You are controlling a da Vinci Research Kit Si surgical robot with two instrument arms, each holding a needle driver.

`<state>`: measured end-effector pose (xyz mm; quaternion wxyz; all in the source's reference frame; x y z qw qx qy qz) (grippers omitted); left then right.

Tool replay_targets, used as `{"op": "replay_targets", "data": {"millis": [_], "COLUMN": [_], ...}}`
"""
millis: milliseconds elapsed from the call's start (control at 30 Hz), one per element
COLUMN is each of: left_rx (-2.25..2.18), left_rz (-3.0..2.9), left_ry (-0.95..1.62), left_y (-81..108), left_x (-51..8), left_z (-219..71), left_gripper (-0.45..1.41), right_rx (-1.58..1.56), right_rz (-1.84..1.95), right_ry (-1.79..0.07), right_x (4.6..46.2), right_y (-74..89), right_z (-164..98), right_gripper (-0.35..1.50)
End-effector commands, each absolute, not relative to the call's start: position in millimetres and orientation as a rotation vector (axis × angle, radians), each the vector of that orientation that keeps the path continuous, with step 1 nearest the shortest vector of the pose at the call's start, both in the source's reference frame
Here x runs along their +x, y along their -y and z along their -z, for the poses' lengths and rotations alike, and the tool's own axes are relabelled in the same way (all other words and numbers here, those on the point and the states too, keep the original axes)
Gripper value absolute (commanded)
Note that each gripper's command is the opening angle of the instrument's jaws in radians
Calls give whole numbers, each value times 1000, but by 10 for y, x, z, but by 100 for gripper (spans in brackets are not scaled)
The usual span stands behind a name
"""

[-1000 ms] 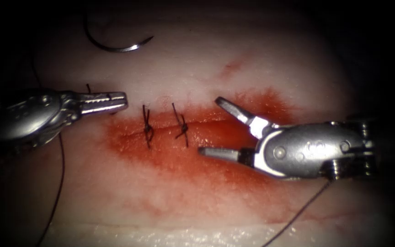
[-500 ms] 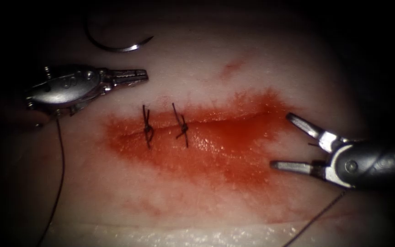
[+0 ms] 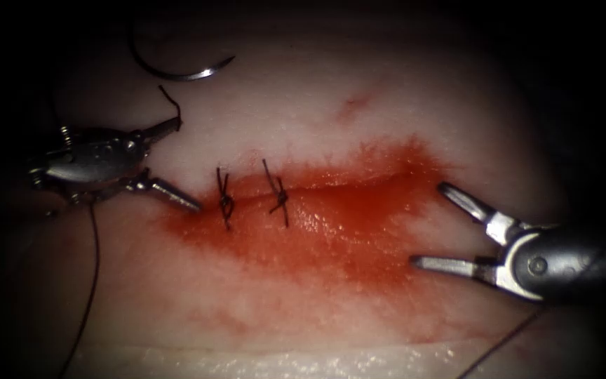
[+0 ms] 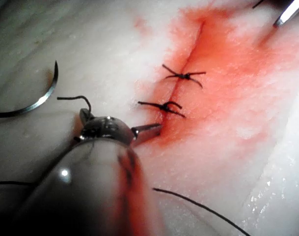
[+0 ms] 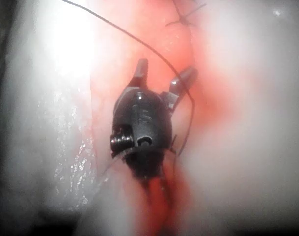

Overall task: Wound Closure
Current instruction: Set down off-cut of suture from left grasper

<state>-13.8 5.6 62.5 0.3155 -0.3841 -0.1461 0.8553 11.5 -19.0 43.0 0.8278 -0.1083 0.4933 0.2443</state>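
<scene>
1. The left gripper (image 3: 173,165) is standing open at the left end of the cut (image 3: 359,184), its jaws spread wide and clamping nothing.
2. A short cut end (image 3: 171,100) of thread is curling up from the tip of this gripper's far jaw; whether it is stuck to that jaw or just lying on the tissue (image 3: 303,91) beside it, I cannot tell. In the left wrist view the same end (image 4: 75,100) is arching over the left gripper (image 4: 121,126).
3. Its near jaw is pointing at the first knot (image 3: 225,201), with the tip just beside the red fluid (image 3: 331,231).
4. The needle (image 3: 177,70) is lying free on the tissue, beyond the left gripper and well apart from both tools, not in the tissue. It is also showing in the left wrist view (image 4: 34,104).
5. The right gripper (image 3: 429,224) is gaping open at the right end of the cut, holding nothing.
6. Two knots are sitting across the cut between the grippers, the second knot (image 3: 279,200) being the nearer to the right gripper.
7. A thread (image 3: 87,295) is trailing down behind the left gripper, and another strand (image 3: 503,340) is running out below the right gripper.
8. In the right wrist view a strand (image 5: 154,51) is looping past the spread jaws of the right gripper (image 5: 161,78).
</scene>
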Motion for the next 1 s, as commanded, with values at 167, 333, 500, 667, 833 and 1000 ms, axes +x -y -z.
{"op": "replay_targets", "data": {"millis": [167,333,500,667,833,1000], "left_rx": [-1056,-1011,-948,-1007,-928,-846], "left_rz": [-2260,-2292,-2283,-2200,-2061,-2082], "left_ry": [409,350,316,455,603,739], "left_y": [-58,-57,-65,-57,-44,-34], "left_x": [-145,-129,-126,-142,-157,-157], "left_z": [-576,-531,-523,-551,-604,-631], "left_gripper": [88,83,83,42,64,113], "right_rx": [-170,-118,-114,-117,-119,-116], "right_rz": [-512,-517,-540,-550,-558,-555], "right_ry": [-1022,-1015,-994,-996,-1005,-1010], "right_x": [115,88,82,97,120,122], "right_y": [213,240,244,239,238,240], "right_z": [-426,-410,-400,-402,-404,-403], "right_gripper": [133,116,104,111,118,115]}}
